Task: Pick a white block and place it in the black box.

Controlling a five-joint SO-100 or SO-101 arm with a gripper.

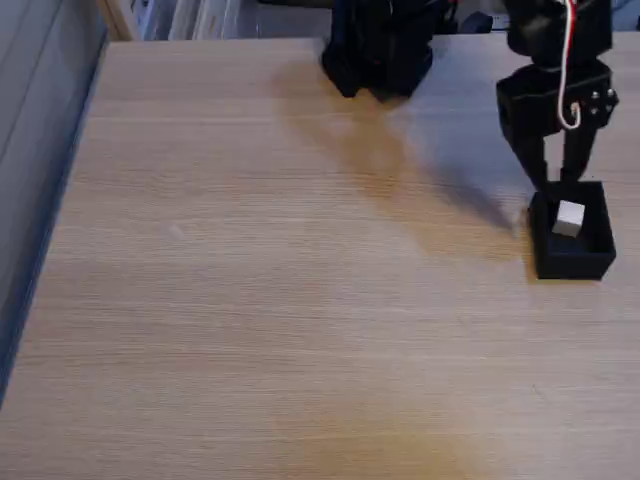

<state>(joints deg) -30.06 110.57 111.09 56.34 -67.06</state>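
Fixed view from above and in front: a pale wood-grain counter [300,300] fills most of the frame. At its far edge, near the centre, stands the black base of the arm [378,55]. To the right in this view, the black gripper [562,180] hangs point-down, with a red-and-white wire [570,70] looping along its body. Its jaws stand slightly parted, their tips just above the far rim of the black box [572,262], and nothing is held between them. The black box sits on the counter near the right edge of the frame, open side up. Inside it lies the white block [569,218], a small cube resting in the rear part of the box, tilted a little, just below the jaw tips and apart from them. A soft shadow of the arm falls on the counter to the left of the box. Along the left edge of the frame, a grey surface [40,120] borders the counter.
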